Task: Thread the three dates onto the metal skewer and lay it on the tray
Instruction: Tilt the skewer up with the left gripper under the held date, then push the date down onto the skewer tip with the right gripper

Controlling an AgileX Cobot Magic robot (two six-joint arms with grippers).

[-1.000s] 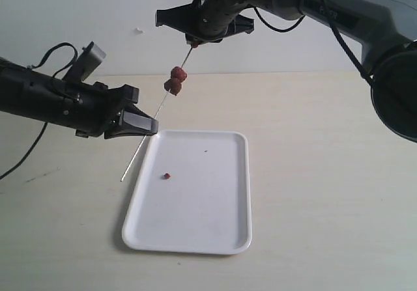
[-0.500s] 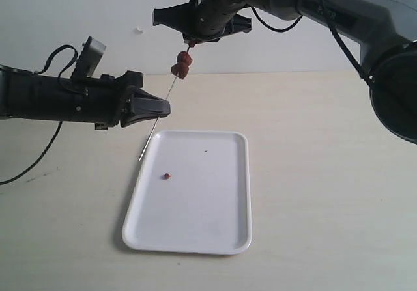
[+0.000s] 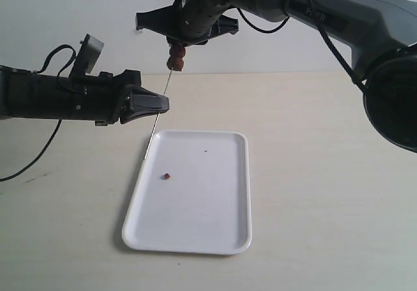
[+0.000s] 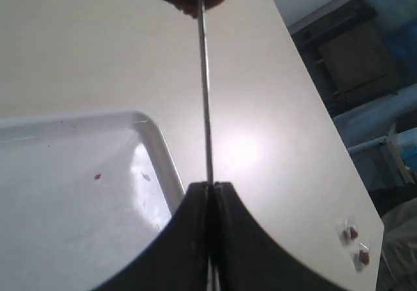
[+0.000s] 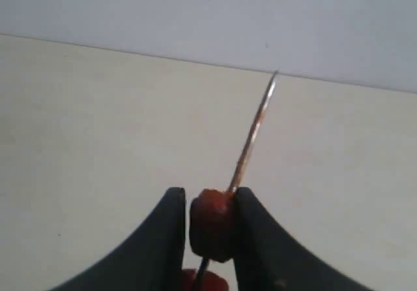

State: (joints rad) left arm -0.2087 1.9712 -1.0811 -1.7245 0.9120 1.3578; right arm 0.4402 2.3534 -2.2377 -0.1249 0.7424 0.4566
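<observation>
Left gripper (image 3: 163,104) is closed to a hairline on the metal skewer (image 3: 168,83). In the left wrist view the jaws of the gripper (image 4: 210,190) meet flat around the rod (image 4: 205,96), with no gap showing. Right gripper (image 3: 176,42) reaches in from above and is clamped on the top date (image 5: 210,222). In the right wrist view its jaws (image 5: 210,200) press both sides of that lump and the bare skewer end (image 5: 254,128) pokes out past it. The dates (image 3: 174,60) sit bunched together high on the rod, just under the right gripper. The skewer hangs in the air, steeply tilted, and its lower end lies over the far left rim of the tray (image 3: 208,226) without lying in it. The tray lies flat on the table (image 3: 313,174) and holds one tiny reddish crumb (image 3: 167,175).
</observation>
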